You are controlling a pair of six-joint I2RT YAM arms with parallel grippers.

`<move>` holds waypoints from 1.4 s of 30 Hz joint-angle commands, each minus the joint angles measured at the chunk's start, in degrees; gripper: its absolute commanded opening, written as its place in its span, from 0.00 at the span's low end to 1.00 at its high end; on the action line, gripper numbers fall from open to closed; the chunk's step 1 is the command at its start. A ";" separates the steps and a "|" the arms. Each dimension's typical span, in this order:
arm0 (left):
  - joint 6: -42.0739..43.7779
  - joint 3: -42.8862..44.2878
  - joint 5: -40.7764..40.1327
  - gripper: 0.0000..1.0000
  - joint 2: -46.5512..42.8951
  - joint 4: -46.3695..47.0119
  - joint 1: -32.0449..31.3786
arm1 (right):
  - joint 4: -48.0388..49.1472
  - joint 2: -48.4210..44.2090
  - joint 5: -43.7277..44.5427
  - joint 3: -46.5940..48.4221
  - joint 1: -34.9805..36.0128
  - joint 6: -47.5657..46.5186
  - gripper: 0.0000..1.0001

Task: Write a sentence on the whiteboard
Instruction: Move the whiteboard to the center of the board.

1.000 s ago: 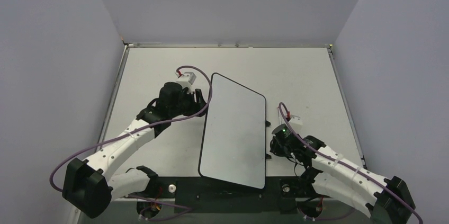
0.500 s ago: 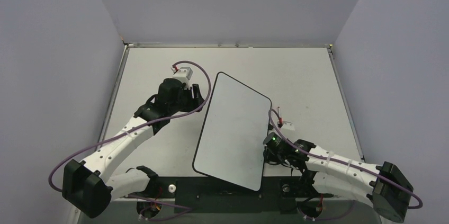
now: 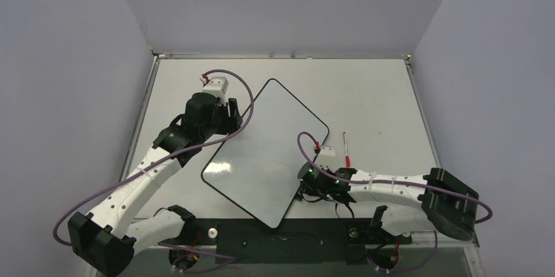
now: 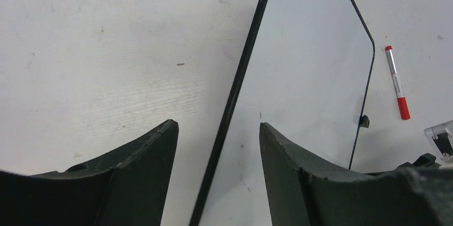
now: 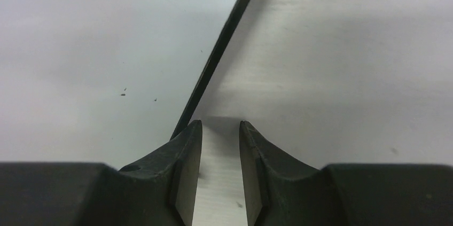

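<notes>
While the whiteboard [image 3: 262, 152] stands tilted on the pale counter [image 3: 373, 93], turned so that its long edges run diagonally, an arm reaches to it from each side. At the upper-left long edge sits the left pincer [image 3: 232, 116], its jaws set wide apart. In the wrist view the board's thin black frame runs up between the two dark fingers [image 4: 149, 172], touching neither, with bare counter under one finger and white board under the other.

Against the opposite long edge, low on the board's right side, sits the right pincer [image 3: 302, 185]. Its jaws stand only a narrow slit apart, and through that slit only counter shows, so nothing is clamped. The frame ends at the tip of its left finger [image 5: 184, 146]; whether the two touch I cannot tell.

Beside that same edge, clear of the board, a white marker [image 3: 346, 149] with red ends lies on the counter. A small black foot [image 4: 364, 121] juts from the frame nearby.
</notes>
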 commanded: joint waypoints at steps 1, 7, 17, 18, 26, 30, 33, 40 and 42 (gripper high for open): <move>2.58 4.46 -5.39 0.55 -2.23 -4.57 0.61 | 7.33 9.17 -2.70 2.76 0.87 -0.41 0.29; 3.98 8.21 -9.36 0.59 -3.65 -8.82 1.99 | 10.84 19.15 -4.62 9.00 1.03 -4.21 0.28; 5.45 10.45 -12.52 0.68 -4.87 -10.98 2.59 | 11.19 31.00 -4.95 20.58 -0.38 -10.18 0.28; 5.52 10.38 -12.52 0.68 -5.17 -11.00 2.61 | 11.26 31.82 -4.98 20.98 -1.02 -10.46 0.28; 5.63 9.49 -12.37 0.68 -6.52 -10.47 2.62 | 11.43 34.76 -4.42 25.58 -5.12 -15.28 0.26; 5.71 8.95 -11.81 0.68 -7.08 -10.04 2.62 | 12.51 36.52 -4.93 27.55 -6.00 -18.38 0.26; 5.73 8.65 -11.37 0.68 -7.55 -9.88 2.62 | 12.88 38.68 -5.10 29.81 -6.18 -19.72 0.26; 6.30 8.02 -10.99 0.68 -8.41 -10.28 2.62 | 12.77 41.06 -5.44 33.04 -6.94 -21.09 0.25; 6.59 7.67 -10.45 0.68 -8.82 -10.30 2.62 | 12.06 39.96 -4.82 31.73 -7.17 -21.36 0.25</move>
